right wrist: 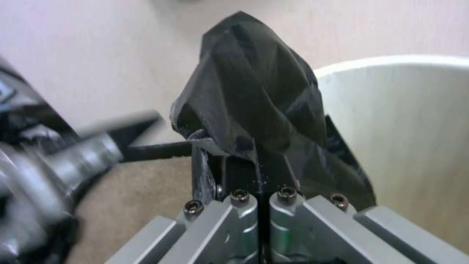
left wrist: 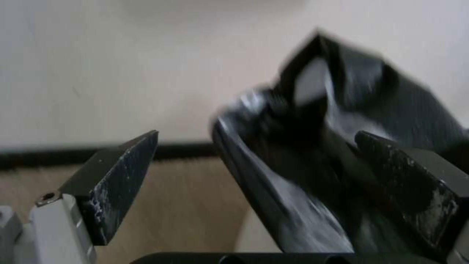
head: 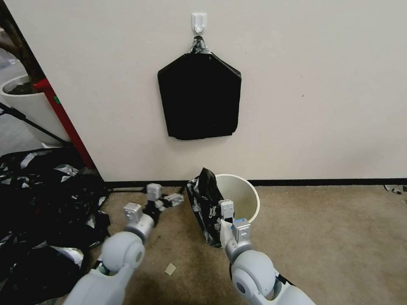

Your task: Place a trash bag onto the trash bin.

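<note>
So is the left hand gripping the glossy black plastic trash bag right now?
No, the left hand is open, its fingers spread beside the trash bag.

Both arms are showing smooth, rounded light-grey shells with ball-shaped joints, each narrowing toward a banded silver-grey wrist that is carrying small boxy grey modules; the module on the right arm is bearing a blue patch. The left gripper [left wrist: 254,176] is presenting two wedge-shaped black fingers [left wrist: 115,176] with scuffed, whitish-worn faces, each seated in a pale grey metal mount fastened by a dark socket-head screw. The right gripper [right wrist: 259,172] is displaying angular grey metal finger mounts, a row of four dark socket-head screws across their tops, and black finger bodies rising from them.
</note>
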You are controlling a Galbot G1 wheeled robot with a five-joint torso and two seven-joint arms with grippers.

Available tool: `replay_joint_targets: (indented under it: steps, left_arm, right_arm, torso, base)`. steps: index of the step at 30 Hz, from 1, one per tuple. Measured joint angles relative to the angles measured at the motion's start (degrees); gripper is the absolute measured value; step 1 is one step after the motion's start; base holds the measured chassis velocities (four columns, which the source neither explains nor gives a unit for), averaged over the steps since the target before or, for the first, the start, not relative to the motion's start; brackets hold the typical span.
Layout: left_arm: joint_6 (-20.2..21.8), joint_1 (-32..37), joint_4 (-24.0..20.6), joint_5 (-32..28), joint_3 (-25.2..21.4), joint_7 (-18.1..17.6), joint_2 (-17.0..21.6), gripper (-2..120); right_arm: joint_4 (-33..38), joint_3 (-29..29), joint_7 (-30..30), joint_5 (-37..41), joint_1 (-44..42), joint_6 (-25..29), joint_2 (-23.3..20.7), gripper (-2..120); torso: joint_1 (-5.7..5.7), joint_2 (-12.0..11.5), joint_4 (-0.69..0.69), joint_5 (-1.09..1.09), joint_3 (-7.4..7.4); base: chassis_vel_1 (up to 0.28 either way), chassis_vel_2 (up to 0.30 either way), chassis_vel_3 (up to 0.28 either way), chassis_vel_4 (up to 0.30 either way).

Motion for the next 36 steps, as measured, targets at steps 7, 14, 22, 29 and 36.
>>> replay_joint_targets:
  steps: [7, 14, 22, 29, 36]
  left_arm:
    - [3.1, -1.2, 1.9, 2.1, 4.1, -3.0, -2.3, 100]
    - [1.9, -2.0, 2.2, 7.4, 5.8, -0.3, -2.7, 100]
    - [1.8, -4.3, 4.3, 11.2, 7.9, 1.8, -2.3, 100]
    - [2.4, -5.8, 8.2, 12.8, 10.2, 2.7, -3.1, 99]
    - [2.2, -6.8, 10.2, 13.5, 11.0, 3.9, -3.0, 94]
  right_arm:
    - [0.3, -0.5, 1.9, 7.2, -0.4, 3.0, 1.1, 0]
    - [0.4, 0.0, 2.8, 11.3, -0.7, 4.8, 1.9, 0]
    - [0.4, 0.7, 2.9, 11.2, -1.1, 4.9, 2.1, 0]
    - [0.4, 1.8, 0.6, 7.5, -1.6, 4.6, 2.1, 0]
    - [0.3, 2.9, -1.4, 4.3, -1.7, 4.9, 2.2, 0]
  torso:
    - [0.0, 0.0, 0.0, 0.0, 0.0]
    - [0.0, 0.0, 0.0, 0.0, 0.0]
    - [0.0, 0.0, 0.0, 0.0, 0.0]
    - [0.0, 0.0, 0.0, 0.0, 0.0]
    - [0.0, 0.0, 0.0, 0.0, 0.0]
  base:
    - [0.0, 0.0, 0.0, 0.0]
    - [0.0, 0.0, 0.0, 0.0]
    - [0.0, 0.0, 0.0, 0.0]
    - [0.0, 0.0, 0.0, 0.0]
    - [0.0, 0.0, 0.0, 0.0]
